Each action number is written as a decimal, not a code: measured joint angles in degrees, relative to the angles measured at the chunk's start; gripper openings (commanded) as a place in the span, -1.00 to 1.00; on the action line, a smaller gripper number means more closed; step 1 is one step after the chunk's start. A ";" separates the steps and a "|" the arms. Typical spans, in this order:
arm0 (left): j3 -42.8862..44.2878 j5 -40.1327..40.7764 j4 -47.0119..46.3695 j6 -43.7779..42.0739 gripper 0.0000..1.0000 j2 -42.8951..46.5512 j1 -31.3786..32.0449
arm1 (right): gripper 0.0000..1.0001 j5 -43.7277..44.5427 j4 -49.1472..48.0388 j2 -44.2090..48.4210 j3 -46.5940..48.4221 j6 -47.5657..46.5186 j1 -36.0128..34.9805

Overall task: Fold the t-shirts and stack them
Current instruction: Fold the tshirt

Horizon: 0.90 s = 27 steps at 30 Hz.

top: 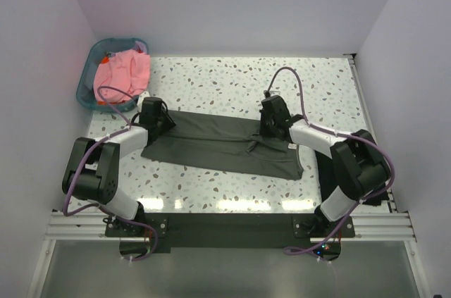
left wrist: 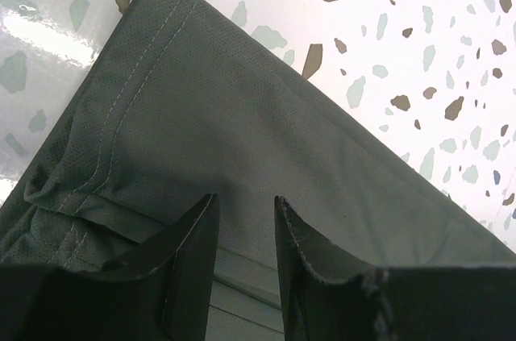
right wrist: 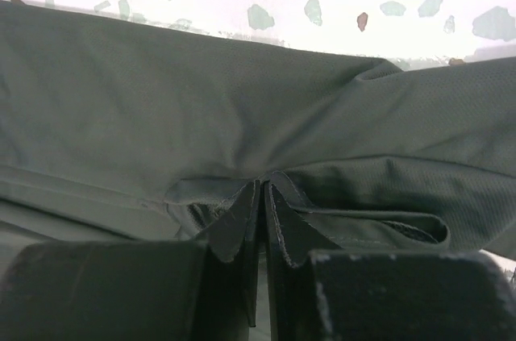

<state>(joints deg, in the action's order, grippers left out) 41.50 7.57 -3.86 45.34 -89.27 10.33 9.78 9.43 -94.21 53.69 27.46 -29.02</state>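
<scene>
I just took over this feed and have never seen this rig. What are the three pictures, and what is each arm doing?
The overhead picture shows two robot arms bolted at the table's near edge. The other two come from cameras on their wrists. A dark olive-grey shirt lies folded into a long band across the speckled table. The left gripper sits at the band's left end, jaws slightly apart over the cloth. The right gripper is shut, pinching a fold of the shirt. A teal basket at the far left holds pink cloth.

Bright overhead light glares off the table (top: 232, 83); wrist views stay sharp.
</scene>
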 measured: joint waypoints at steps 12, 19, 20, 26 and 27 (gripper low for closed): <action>0.00 -0.39 -1.36 -0.13 -0.24 -0.26 0.02 | -0.64 -0.04 -1.84 9.42 -7.98 3.10 -4.59; 0.00 -1.01 -1.73 -0.57 -0.24 -0.85 0.02 | -0.10 1.09 -1.92 11.21 -12.90 3.96 -6.99; 0.00 -1.22 -1.84 -0.74 -0.24 -0.85 0.02 | -0.09 1.55 -1.44 11.93 -12.92 3.89 -6.99; -0.02 -3.17 -3.45 -2.12 -0.24 -0.85 0.17 | 0.05 7.89 2.40 17.55 -10.64 3.21 -6.82; -0.02 -3.28 -3.56 -2.23 -0.24 -0.83 0.22 | 0.05 9.09 2.99 17.81 -9.70 2.93 -6.64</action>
<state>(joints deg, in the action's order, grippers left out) 41.47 4.29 -7.42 43.11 -90.11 10.55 18.87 12.43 -76.40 43.99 30.39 -35.66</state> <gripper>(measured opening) 0.380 0.517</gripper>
